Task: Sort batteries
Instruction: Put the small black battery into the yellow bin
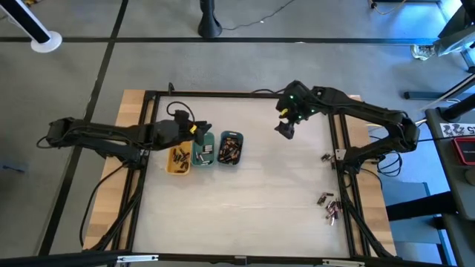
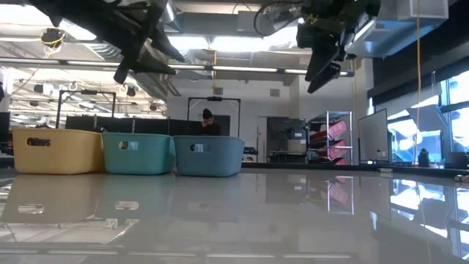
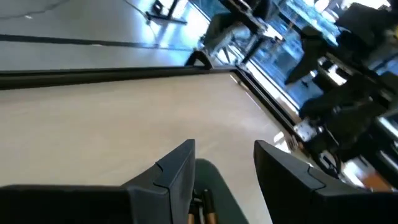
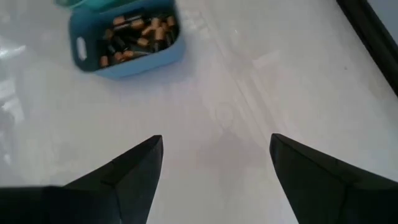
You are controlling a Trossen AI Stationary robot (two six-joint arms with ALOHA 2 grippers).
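Three small trays stand side by side left of the table's middle: yellow [image 1: 178, 159], green [image 1: 203, 151] and blue [image 1: 230, 148], each holding batteries [image 1: 229, 150]. My left gripper [image 1: 203, 133] hangs open over the green tray's far end, with nothing between its fingertips [image 3: 224, 165]; the green tray and some batteries [image 3: 202, 205] show below it. My right gripper [image 1: 286, 129] hangs open above bare table, right of the blue tray [image 4: 124, 37], with nothing between its fingers [image 4: 214, 168]. Loose batteries [image 1: 329, 206] lie by the table's right edge.
A black frame [image 1: 237, 94] runs around the work area. More loose batteries [image 1: 326, 157] lie at the right rail. Bare table stretches from the trays toward the near edge and the right. In the low view the trays [image 2: 138, 152] stand in a row, and both grippers hang well above the table.
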